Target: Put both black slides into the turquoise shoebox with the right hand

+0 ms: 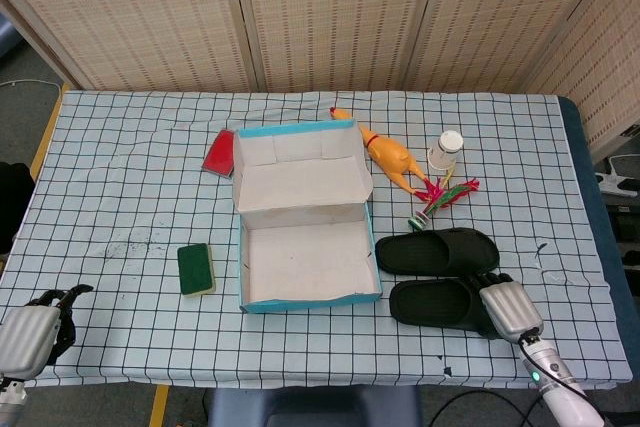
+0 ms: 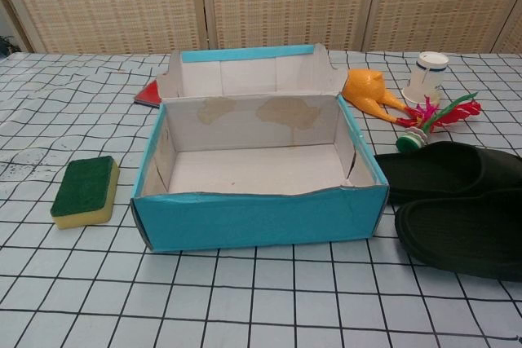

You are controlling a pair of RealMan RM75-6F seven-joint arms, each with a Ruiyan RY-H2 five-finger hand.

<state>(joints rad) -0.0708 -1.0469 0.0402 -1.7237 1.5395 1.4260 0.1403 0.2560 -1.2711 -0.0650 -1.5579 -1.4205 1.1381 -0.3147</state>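
Fingers [image 1: 487, 280] of right hand [image 1: 505, 309] hidden behind near slide [image 1: 437, 302].

We see our right hand [image 1: 503, 309] at lower right, fingers [image 1: 487, 280] curled forward; our left hand [image 1: 32, 329] is raised at lower left, fingers curled.

**Cut off and covered**

My chest view crops both black slides [image 2: 461, 201] at its right edge. In the head view, my right hand [image 1: 508, 309] covers the nearer slide's end, and my left hand [image 1: 28, 332] is partly cropped.
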